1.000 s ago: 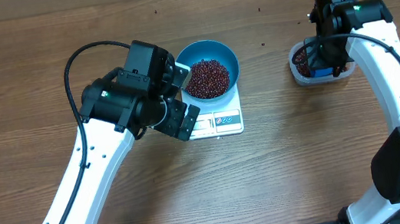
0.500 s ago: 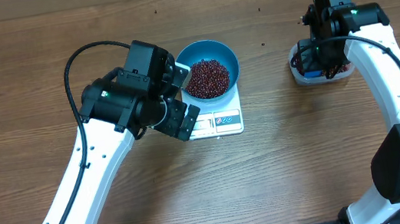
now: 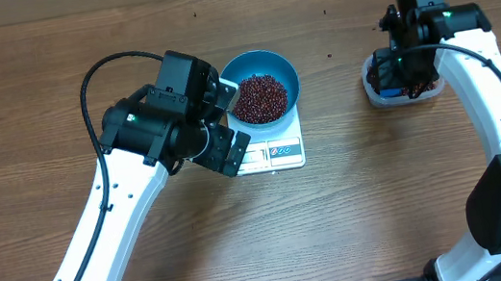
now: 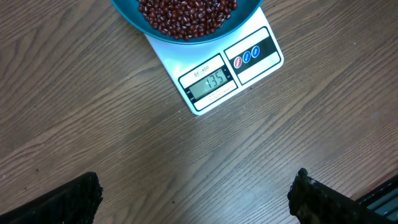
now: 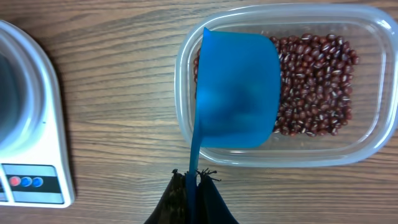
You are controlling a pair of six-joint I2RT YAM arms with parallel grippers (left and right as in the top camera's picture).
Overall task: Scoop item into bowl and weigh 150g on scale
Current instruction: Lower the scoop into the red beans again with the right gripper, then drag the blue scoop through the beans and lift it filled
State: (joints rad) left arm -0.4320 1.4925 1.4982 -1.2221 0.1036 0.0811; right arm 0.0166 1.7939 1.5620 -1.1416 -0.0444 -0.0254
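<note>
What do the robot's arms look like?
The left arm and right arm are smooth white tubes with chunky black joints. Thin black cables run along them. The left gripper and right gripper have black fingers. A tiny green light glows on the right arm.

Round bright blue bowl (image 4: 130,9) chopped by top edge, left wrist view. Small blue plastic scoop (image 5: 239,93) kinda blurry, right wrist view.

Stock on one bench (image 3: 386,210): one scale (image 4: 211,81), ahead of the left pincer (image 4: 196,202), with three buttons (image 4: 247,57); one bowl (image 3: 286,71), on the scale; one tub (image 5: 273,157), ahead of the right pincer (image 5: 193,186); one scoop (image 5: 239,93), gripped by the right pincer; two heaps of beans (image 3: 259,99), single beans too many to count.
</note>
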